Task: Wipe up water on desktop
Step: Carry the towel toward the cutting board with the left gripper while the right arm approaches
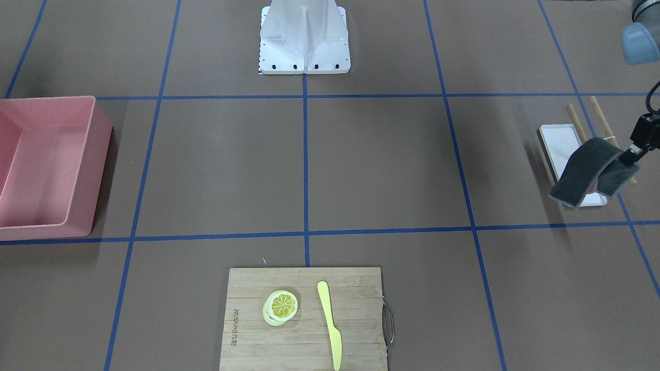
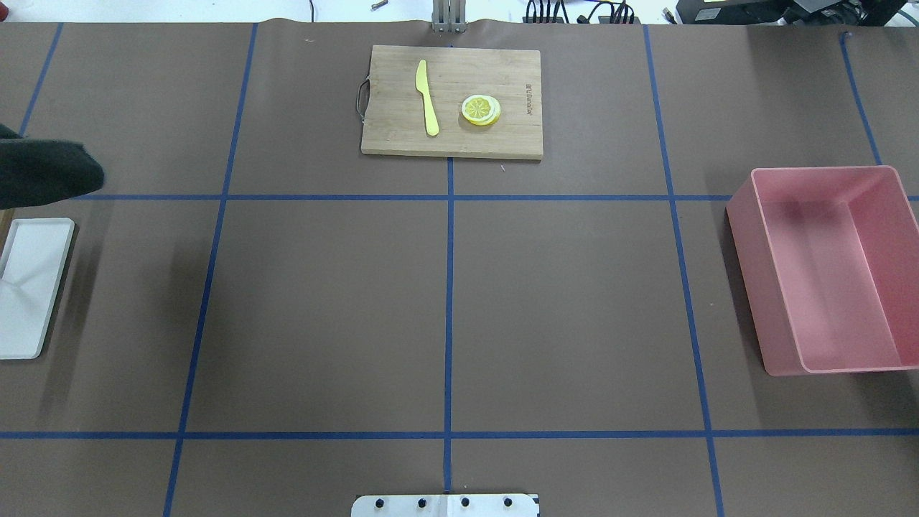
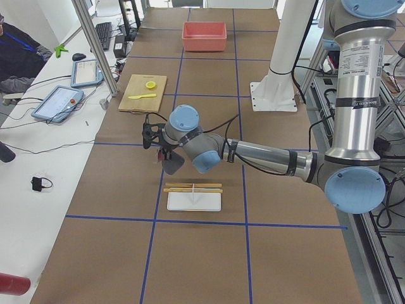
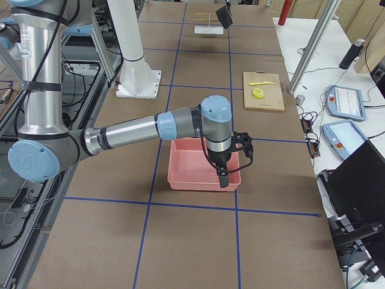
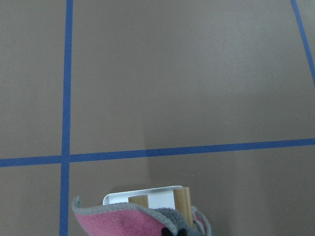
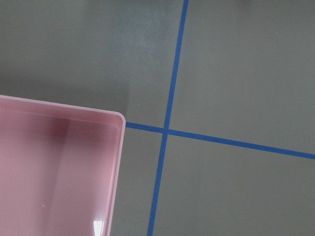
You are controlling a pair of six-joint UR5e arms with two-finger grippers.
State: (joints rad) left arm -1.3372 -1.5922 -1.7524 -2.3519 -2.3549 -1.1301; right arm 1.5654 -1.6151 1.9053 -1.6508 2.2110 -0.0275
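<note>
Nearest the front-facing camera lies a bamboo cutting board [image 1: 361,309] with a metal handle [image 1: 390,323] on one side. It carries a stack of lemon slices [image 1: 281,307] and a yellow plastic knife [image 1: 330,324], the two lying apart. The board rests on the bench [image 1: 381,165], a wide matte brown surface ruled into a grid by blue tape lines [image 1: 305,165], which fills every view and bears everything else. At the bench's end on the robot's left, the left gripper [image 1: 629,154] has its jaws pinched on a cloth [image 1: 588,172], dark grey outside and pink inside. The cloth droops folded below the jaws, clear of the surface. Partly behind it in this view sits a white rectangular tray [image 1: 559,141], with two wooden sticks [image 1: 598,113] lying just beside the tray's long edge. The left wrist view looks past the cloth's pink fold to a corner of the tray, two stick ends and a tape crossing. At the opposite end stands a pink bin [image 1: 100,170], open on top. The right gripper [image 4: 224,179] hangs over the bin's corner, pointing down, and shows only in the side camera, so I cannot tell whether its jaws are spread or pressed together. The right wrist view shows the bin's rounded corner beside another tape crossing. The robot's white pedestal [image 1: 304,46] stands bolted to the bench midway between the two ends.
</note>
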